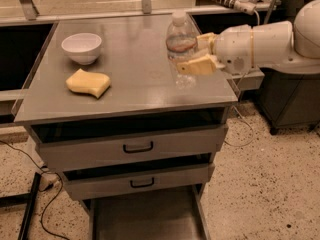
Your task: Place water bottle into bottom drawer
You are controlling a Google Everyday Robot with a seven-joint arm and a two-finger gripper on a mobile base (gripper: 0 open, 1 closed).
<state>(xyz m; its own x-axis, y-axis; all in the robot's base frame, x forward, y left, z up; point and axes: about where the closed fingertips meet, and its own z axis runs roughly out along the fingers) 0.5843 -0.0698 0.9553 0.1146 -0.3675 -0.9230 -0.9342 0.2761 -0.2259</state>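
Observation:
The water bottle (180, 41) is clear with a white cap and a red-and-white label band. It is held upright, its base just above the right side of the grey cabinet top (135, 79). My gripper (192, 54) reaches in from the right on the white arm and is shut on the bottle, its tan fingers (197, 65) clasping the middle. The bottom drawer (145, 219) is pulled out at the lower edge of the view, a dark flat tray with grey side walls, nothing showing in it.
A white bowl (81, 47) and a yellow sponge (88, 82) sit on the left of the cabinet top. Two upper drawers with black handles (137, 147) stand slightly pulled out. Cables (35, 194) lie on the speckled floor at left. A dark cabinet (295, 99) stands at right.

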